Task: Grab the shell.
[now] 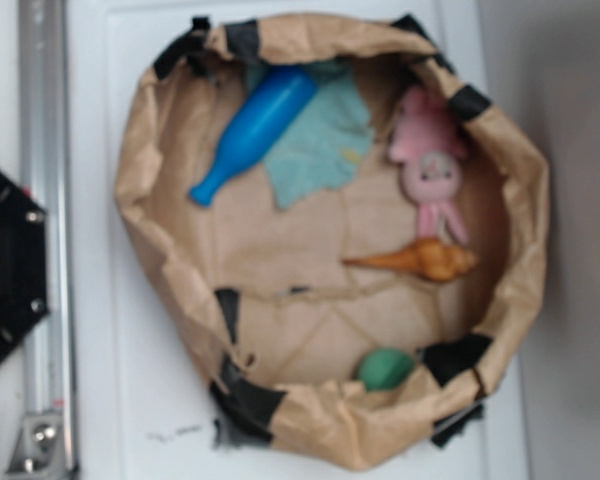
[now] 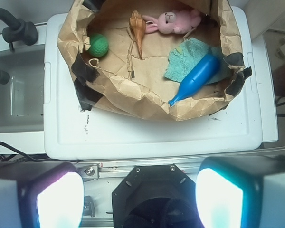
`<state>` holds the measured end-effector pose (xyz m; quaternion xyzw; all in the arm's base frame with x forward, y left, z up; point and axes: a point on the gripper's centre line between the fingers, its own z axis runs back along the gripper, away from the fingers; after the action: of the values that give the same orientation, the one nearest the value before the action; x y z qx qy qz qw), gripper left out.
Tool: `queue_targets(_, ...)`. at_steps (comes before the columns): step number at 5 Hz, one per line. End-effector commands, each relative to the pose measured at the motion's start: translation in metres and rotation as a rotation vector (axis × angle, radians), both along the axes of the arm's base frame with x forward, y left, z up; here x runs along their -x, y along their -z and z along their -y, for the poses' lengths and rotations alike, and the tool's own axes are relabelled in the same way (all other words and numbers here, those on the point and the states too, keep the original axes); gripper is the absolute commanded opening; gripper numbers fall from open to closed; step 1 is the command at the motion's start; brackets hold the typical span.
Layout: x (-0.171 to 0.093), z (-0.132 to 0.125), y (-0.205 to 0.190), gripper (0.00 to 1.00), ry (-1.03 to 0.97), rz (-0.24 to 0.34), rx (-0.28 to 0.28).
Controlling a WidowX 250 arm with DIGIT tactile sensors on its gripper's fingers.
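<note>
The shell (image 1: 425, 260) is an orange pointed conch lying on the floor of a brown paper bag (image 1: 155, 150), its tip aimed left, just below a pink plush bunny (image 1: 432, 165). In the wrist view the shell (image 2: 138, 29) lies far ahead, near the top of the frame, tip toward me. My gripper (image 2: 139, 199) is open, its two glowing pads (image 2: 59, 199) wide apart at the bottom edge with nothing between them. It hangs over the black robot base (image 2: 152, 194), well short of the bag. The gripper does not appear in the exterior view.
Inside the bag also lie a blue bottle (image 1: 252, 130) on a teal cloth (image 1: 320, 145) and a green ball (image 1: 385, 368) by the near wall. The bag's crumpled taped walls stand up around everything. It rests on a white lid (image 2: 147, 133); a sink (image 2: 14, 90) sits left.
</note>
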<state>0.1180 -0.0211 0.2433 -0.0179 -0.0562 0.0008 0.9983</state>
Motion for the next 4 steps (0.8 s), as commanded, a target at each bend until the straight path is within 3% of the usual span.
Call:
queue_targets(1,0.0,0.0,0.0,1.0,0.0,0.0,0.0)
queue_targets(2,-0.05,-0.005,0.029,1.0,0.047,0.049,-0.068)
queue_targets(3,-0.1,-0.013,0.059,1.0,0.05,0.048,-0.054)
queue_targets(4,-0.149,-0.018,0.089,1.0,0.045,0.008,-0.052)
